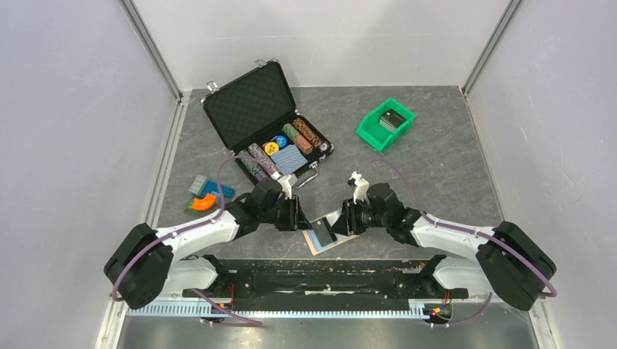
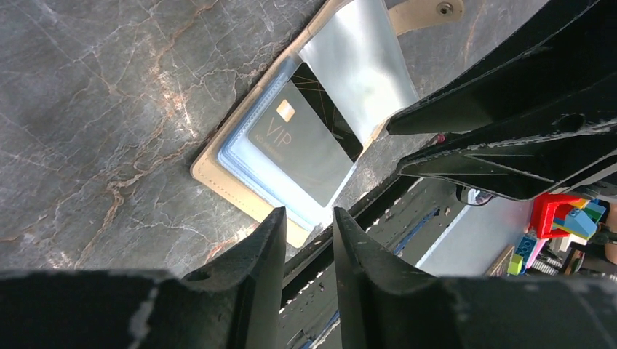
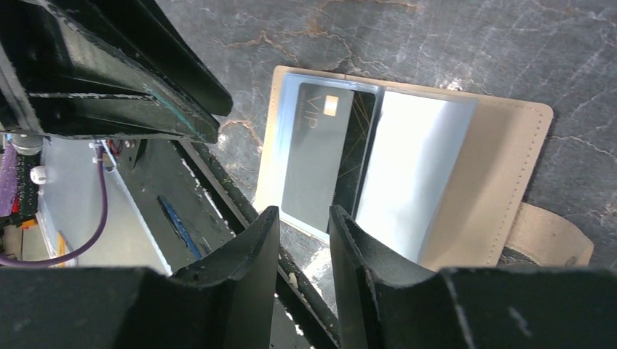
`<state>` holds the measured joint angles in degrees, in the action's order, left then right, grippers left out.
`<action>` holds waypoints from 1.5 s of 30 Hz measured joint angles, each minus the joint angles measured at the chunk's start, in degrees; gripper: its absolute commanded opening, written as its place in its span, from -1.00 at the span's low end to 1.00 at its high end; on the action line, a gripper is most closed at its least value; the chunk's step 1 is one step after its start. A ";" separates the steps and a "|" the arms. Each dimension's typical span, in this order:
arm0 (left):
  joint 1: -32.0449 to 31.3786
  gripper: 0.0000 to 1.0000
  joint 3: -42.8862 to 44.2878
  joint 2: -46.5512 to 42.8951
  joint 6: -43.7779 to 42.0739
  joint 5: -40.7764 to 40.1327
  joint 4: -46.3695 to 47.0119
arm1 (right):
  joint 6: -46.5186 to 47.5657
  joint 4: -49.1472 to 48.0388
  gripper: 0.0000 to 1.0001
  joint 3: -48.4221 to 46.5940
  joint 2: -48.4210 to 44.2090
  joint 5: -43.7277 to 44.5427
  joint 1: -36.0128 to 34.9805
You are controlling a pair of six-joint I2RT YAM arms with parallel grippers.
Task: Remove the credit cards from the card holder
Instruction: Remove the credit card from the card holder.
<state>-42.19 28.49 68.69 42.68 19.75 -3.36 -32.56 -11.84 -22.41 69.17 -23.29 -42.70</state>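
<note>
On the grey table (image 1: 451, 167), the left gripper (image 2: 309, 225) and the right gripper (image 3: 304, 218) hang with fingers only narrowly apart, pinching nothing that I can see. Between them, at the near edge, the tan wallet (image 3: 502, 145) lies open, with a dark card (image 3: 320, 160) in its clear sleeve.

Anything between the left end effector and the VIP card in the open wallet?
Nothing visible. The card holder lies open, the dark VIP card on top, just ahead of the left end effector. The silvery sleeve leaf lies beside it, not over it.
</note>
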 measured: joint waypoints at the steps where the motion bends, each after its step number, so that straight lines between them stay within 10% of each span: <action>1: 0.00 -0.35 0.00 0.28 0.13 0.07 0.20 | 0.13 0.00 -0.34 0.00 0.48 0.24 0.00; 45: 0.00 -0.56 -3.06 13.86 2.32 6.21 14.91 | -0.46 -5.66 -0.37 -0.09 12.35 -3.28 2.86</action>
<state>-42.19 25.43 82.54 44.99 25.96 11.55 -33.01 -17.50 -22.50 81.52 -26.57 -39.83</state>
